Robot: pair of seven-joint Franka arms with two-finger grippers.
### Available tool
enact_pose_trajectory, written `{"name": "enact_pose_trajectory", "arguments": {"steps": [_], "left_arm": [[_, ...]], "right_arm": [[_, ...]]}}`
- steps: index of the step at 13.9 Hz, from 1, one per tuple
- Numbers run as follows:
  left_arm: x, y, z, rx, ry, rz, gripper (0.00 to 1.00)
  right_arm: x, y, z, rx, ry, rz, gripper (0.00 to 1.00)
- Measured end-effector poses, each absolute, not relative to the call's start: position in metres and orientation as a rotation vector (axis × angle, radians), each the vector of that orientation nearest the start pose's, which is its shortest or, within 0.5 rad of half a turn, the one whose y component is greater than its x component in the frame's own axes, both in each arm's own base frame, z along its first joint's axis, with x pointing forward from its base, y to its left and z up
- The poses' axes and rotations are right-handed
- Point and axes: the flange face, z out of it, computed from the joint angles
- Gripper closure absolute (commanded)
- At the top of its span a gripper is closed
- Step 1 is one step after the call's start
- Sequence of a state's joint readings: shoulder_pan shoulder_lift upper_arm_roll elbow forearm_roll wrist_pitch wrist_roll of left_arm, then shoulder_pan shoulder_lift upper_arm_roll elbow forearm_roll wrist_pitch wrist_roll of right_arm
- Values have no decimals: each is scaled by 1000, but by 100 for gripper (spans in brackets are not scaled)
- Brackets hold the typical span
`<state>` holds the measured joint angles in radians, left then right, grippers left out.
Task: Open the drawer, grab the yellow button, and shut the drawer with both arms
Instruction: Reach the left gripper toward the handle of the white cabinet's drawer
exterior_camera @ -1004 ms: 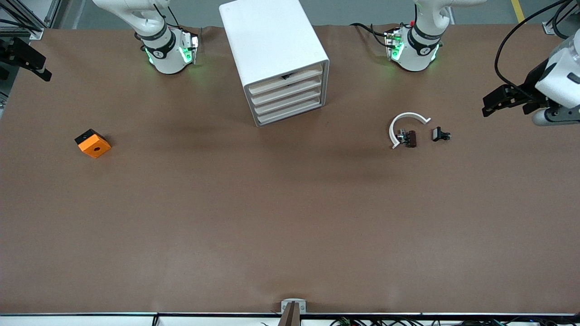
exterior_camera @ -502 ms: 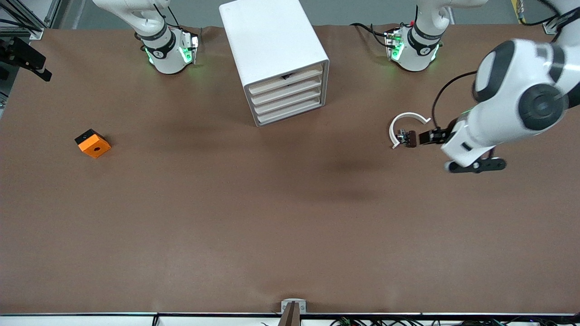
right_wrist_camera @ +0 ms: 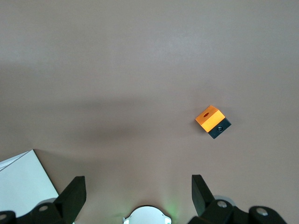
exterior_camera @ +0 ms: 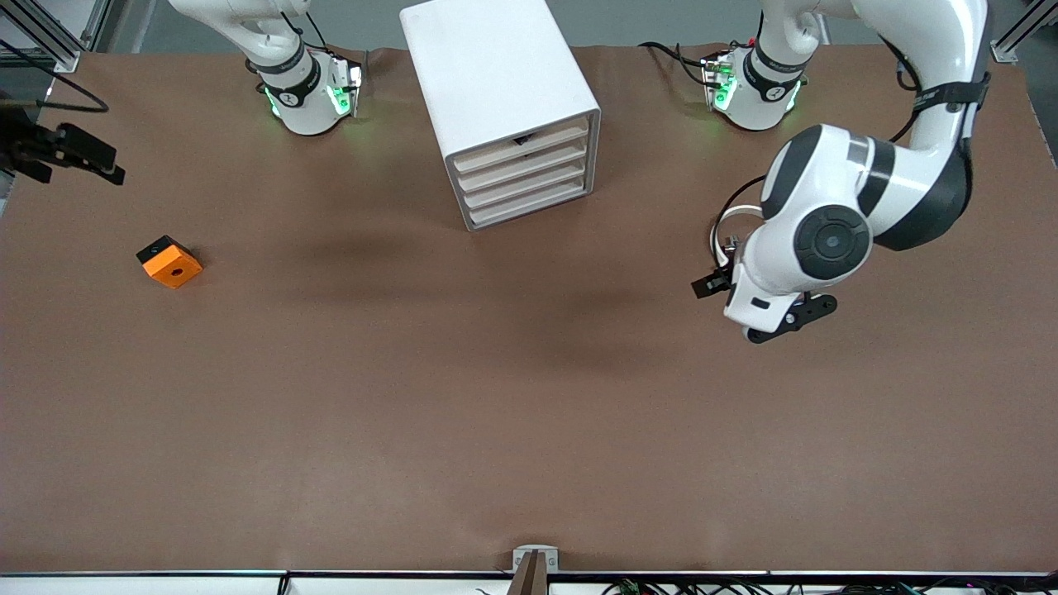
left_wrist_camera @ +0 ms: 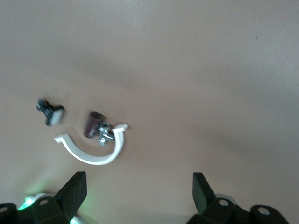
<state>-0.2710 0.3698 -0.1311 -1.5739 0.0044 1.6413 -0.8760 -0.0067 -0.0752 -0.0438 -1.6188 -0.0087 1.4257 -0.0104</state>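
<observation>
The drawer, top of four in the white cabinet, sits shut; the button isn't visible. The left gripper, fingers spread, hangs over the white band and clips toward the left arm's end. The right gripper, also spread, hovers high above the orange cube. Best approach the drawer front squarely and pull straight (it's shallow). No readable writing anywhere.
</observation>
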Motion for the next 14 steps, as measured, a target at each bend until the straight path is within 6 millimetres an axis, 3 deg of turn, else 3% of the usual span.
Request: {"name": "enact_pose_trajectory", "arguments": {"steps": [3,8,11,14], "left_arm": [[589,-276,395,-2805,-1058,478,0],[594,-307,347,-2542,-1505,717,0],[591,-320,311,-2327,-1695,902,0],[570,-329,285,-2039,-1710,1134,0]], "right_arm": [[526,-28,612,-3135,64,230,0],[546,-39,571,-3131,93,351,0],[553,-52,558,-3128,127,381,0],[553,-54,559,-3128,132,377,0]]}}
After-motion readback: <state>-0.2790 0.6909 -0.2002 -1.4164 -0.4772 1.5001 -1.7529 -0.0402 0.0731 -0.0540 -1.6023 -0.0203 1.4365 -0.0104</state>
